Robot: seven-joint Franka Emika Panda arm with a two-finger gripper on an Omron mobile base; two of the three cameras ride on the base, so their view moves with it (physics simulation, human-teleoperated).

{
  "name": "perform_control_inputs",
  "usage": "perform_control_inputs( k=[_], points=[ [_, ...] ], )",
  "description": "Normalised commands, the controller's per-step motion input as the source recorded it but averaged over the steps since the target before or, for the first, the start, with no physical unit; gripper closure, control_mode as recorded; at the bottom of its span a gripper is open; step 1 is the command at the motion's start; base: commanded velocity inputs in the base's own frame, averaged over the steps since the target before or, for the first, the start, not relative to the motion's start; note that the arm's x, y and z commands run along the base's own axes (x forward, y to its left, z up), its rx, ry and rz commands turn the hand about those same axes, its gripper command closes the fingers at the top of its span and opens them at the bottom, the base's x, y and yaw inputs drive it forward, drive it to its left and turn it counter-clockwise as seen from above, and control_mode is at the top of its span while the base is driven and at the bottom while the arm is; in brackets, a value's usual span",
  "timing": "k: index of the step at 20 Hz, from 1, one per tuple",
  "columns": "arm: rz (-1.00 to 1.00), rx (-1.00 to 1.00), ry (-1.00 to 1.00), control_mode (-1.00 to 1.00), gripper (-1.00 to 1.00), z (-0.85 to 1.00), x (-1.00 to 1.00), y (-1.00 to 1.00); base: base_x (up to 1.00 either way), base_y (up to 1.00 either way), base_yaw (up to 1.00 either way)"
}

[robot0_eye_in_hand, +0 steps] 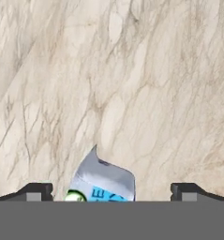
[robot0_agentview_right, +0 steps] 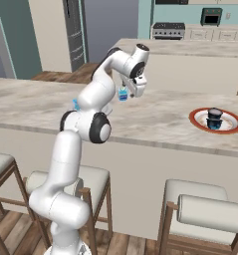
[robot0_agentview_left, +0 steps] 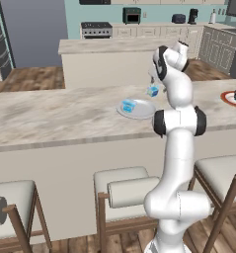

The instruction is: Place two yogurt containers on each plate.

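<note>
A light blue yogurt container (robot0_agentview_left: 153, 91) stands on the marble counter just right of the pale grey plate (robot0_agentview_left: 144, 110), and a second light blue one (robot0_agentview_left: 128, 105) sits on that plate. My gripper (robot0_agentview_right: 132, 92) hangs open close above the loose cup (robot0_agentview_right: 123, 94). In the hand view that cup (robot0_eye_in_hand: 104, 180) lies at the bottom between my spread fingertips (robot0_eye_in_hand: 36, 191), untouched, with my gripper (robot0_eye_in_hand: 112, 192) over it. The red-rimmed plate (robot0_agentview_right: 232, 127) lies far right with a dark yogurt container (robot0_agentview_right: 214, 116) on it; how many are there I cannot tell.
The long marble counter (robot0_agentview_left: 50, 118) runs across both base views, with padded stools (robot0_agentview_left: 122, 190) along its near side. A second island (robot0_agentview_left: 104, 47) and kitchen cabinets stand behind. My own arm hides part of the grey plate in the right base view.
</note>
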Motion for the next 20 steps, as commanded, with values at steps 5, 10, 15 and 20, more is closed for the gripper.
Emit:
perform_control_inputs(
  k=[5, 10, 15, 20],
  points=[
    [-0.01, 0.00, -0.22, -1.00, -1.00, 0.00, -0.14, 0.06, 0.00, 0.00, 0.00],
    [0.00, 0.00, -0.14, -1.00, -1.00, 0.00, 0.07, 0.21, 0.00, 0.00, 0.00],
    [0.00, 0.00, -0.02, -1.00, -1.00, -0.12, 0.08, 0.18, 0.00, 0.00, 0.00],
    [0.00, -0.02, 0.00, -1.00, -1.00, -0.10, 0.24, 0.16, 0.00, 0.00, 0.00]
  ],
)
